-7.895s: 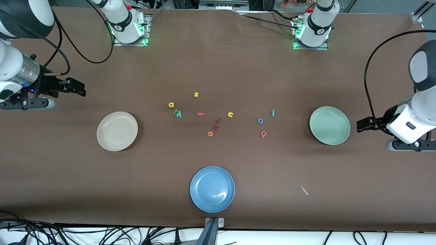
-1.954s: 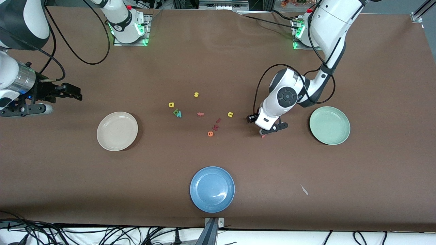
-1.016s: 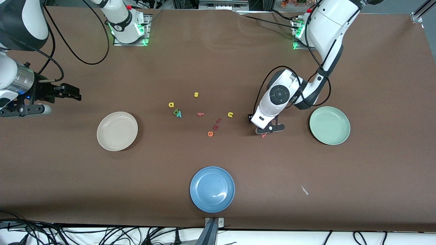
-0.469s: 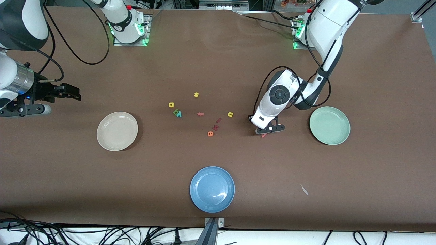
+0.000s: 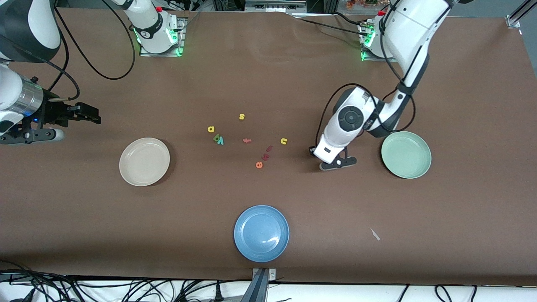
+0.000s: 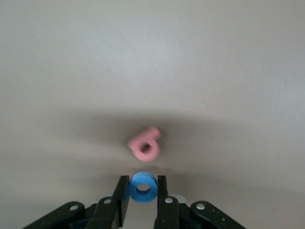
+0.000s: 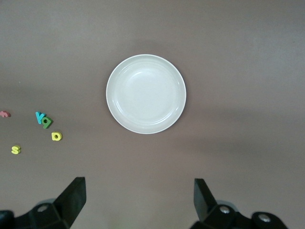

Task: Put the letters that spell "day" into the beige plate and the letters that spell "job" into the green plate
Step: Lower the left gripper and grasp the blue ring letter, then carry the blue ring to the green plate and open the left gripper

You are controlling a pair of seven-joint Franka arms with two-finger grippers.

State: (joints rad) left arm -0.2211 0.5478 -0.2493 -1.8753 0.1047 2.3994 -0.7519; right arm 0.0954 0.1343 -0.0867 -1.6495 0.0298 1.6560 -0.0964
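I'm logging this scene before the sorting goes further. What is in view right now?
beige plate: one, cream, toward the right arm's end
green plate: one, mint, toward the left arm's end
blue plate: one, blue, nearest the front camera
"d", "a", "y": one each, yellow, green, teal, clustered mid-table
"s", "u": one each, yellow, mid-table
"f": one, reddish, between "y" and "u"
"e": one, orange, mid-table
dark red pieces: two, beside "e"
"b": one, salmon, on the table under the left tool
"o": one, blue, gripped
scrap: one, white, near the front edge
left tool: shut on "o", between "u" and the green plate
right tool: open, waits above the beige plate's area
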